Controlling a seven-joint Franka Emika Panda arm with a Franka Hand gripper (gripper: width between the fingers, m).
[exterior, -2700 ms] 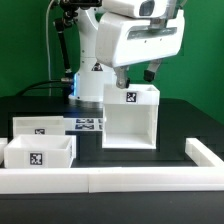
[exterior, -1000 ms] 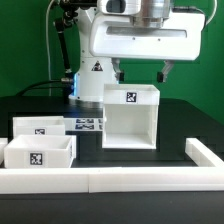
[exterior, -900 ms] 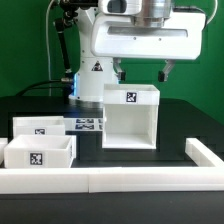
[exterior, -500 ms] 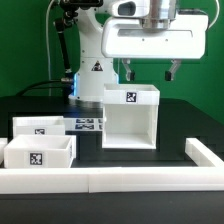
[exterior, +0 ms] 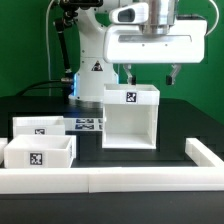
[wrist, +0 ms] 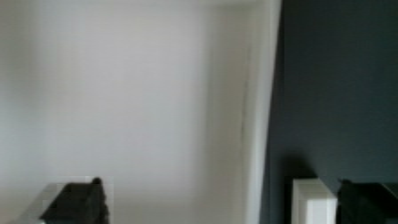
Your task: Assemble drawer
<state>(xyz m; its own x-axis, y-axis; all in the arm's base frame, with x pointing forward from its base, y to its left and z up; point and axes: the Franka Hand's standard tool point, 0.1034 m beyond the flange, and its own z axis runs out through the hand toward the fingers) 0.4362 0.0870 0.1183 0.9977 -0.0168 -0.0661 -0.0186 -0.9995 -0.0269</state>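
Note:
The tall open-fronted white box (exterior: pixel 130 118) stands mid-table with a tag on its upper front edge. Two shallow white trays sit at the exterior view's left, one nearer (exterior: pixel 40 153) and one behind it (exterior: pixel 38 127), each with a tag. My gripper (exterior: pixel 151 76) hangs above the box's right edge, open and empty, with a finger on each side and clear of the box. In the wrist view a white surface of the box (wrist: pixel 143 100) fills most of the picture, and my gripper (wrist: pixel 217 205) shows only its dark fingertips (wrist: pixel 75 202) wide apart.
A long low white rail (exterior: pixel 110 180) runs along the table's front and turns back at the exterior view's right (exterior: pixel 206 154). The marker board (exterior: pixel 88 124) lies flat between the trays and the box. The robot base (exterior: pixel 92 60) stands behind.
My gripper has come down a little, levelled out and shifted towards the exterior view's right. The box and trays have not moved.

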